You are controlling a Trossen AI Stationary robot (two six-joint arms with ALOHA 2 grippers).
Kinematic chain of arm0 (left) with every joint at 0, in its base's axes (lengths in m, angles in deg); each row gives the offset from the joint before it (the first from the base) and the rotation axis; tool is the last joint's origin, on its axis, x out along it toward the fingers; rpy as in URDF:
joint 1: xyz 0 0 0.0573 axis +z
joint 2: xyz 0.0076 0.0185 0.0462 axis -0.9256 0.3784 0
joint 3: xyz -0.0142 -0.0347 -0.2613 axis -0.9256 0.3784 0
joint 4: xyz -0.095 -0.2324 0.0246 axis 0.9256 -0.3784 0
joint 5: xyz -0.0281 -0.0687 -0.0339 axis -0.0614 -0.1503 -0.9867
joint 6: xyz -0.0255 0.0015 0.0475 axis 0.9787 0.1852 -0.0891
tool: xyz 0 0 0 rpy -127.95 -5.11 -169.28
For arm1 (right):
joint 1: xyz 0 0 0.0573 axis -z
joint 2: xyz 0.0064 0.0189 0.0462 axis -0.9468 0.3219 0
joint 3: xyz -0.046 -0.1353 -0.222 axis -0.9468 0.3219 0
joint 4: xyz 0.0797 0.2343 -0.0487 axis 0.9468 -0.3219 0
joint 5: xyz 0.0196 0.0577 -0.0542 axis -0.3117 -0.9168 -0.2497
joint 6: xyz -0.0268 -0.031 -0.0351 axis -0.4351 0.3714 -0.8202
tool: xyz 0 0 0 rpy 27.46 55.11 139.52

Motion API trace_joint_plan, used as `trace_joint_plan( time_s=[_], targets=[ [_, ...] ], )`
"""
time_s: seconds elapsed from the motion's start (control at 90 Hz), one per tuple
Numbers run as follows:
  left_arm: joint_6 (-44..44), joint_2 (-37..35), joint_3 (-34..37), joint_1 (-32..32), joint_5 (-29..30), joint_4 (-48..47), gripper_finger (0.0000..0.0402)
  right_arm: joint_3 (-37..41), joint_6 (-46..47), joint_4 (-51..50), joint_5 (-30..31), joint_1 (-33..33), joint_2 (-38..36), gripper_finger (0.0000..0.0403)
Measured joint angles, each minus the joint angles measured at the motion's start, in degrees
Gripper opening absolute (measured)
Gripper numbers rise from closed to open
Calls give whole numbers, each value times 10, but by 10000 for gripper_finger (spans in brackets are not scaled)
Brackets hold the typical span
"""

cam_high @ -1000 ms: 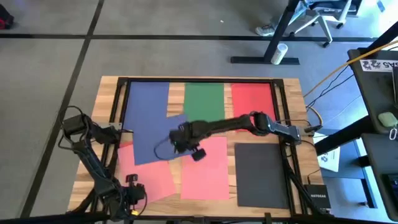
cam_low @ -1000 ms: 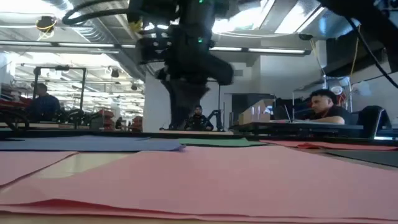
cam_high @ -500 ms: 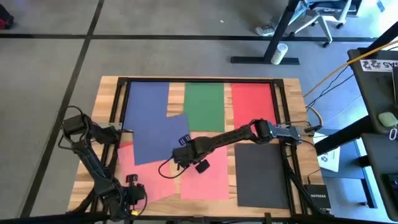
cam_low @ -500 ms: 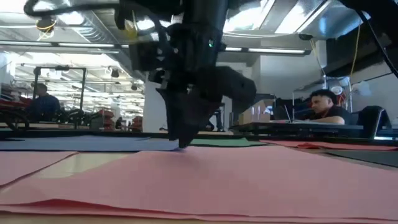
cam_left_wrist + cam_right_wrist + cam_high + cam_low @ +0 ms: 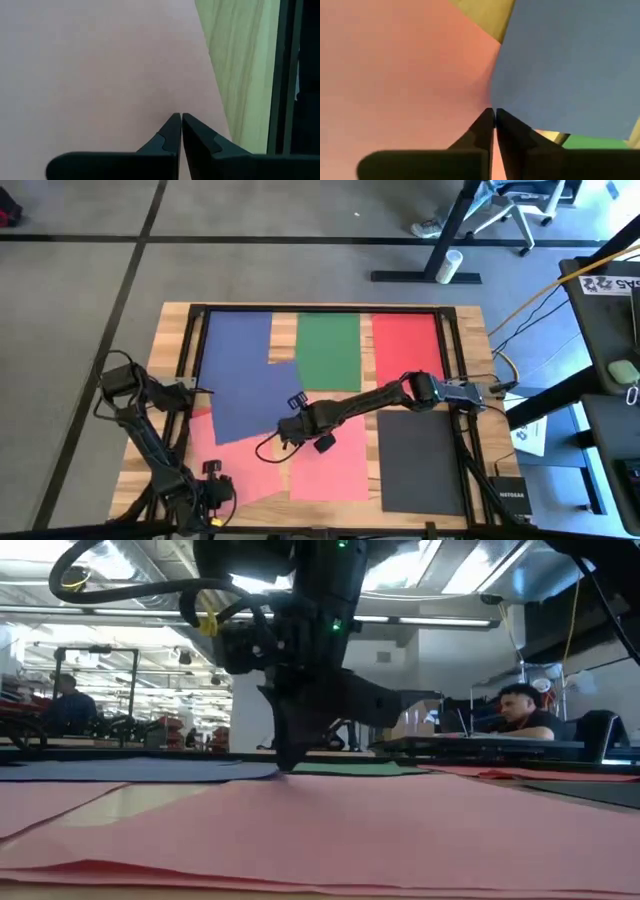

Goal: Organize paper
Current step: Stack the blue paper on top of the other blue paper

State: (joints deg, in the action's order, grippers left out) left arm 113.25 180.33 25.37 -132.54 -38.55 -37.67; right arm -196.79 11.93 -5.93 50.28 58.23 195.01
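Pink sheet (image 5: 330,455) under right tool (image 5: 291,432)

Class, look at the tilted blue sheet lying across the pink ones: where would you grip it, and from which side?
Grip the tilted blue sheet at its near corner, coming straight down from above. It lies flat, but that corner overlaps the pink sheet, so its edge sits raised enough to catch. The right gripper is already at that edge, fingers together; the left gripper waits elsewhere.
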Motion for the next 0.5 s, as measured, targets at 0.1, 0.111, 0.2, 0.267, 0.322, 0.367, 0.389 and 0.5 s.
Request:
trace_joint_plan(
  time_s=[0.1, 0.111, 0.2, 0.267, 0.322, 0.367, 0.389, 0.5],
  targets=[
    [0, 0, 0, 0, 0, 0, 0, 0, -1, 2, 17, 0, 0, 1],
    [0, 0, 0, 0, 0, 0, 0, 0, -2, 2, 19, 1, 0, 1],
    [0, 0, 0, 0, 0, 0, 0, 0, -9, 3, 38, 4, 0, 0],
    [2, 0, 0, 0, 0, 0, 0, 0, -12, 3, 55, 8, 0, 0],
    [2, 0, 0, 0, 0, 0, 0, 0, -13, 4, 68, 13, 0, 0],
    [2, 0, 0, 0, 0, 0, 0, 0, -13, 6, 78, 18, 0, 0],
    [1, 0, 0, 0, 0, 0, 0, 0, -13, 7, 83, 21, 0, 0],
    [1, 0, 0, 0, 0, 0, 0, -9, -13, 9, 103, 35, 0, 0]
  ],
)
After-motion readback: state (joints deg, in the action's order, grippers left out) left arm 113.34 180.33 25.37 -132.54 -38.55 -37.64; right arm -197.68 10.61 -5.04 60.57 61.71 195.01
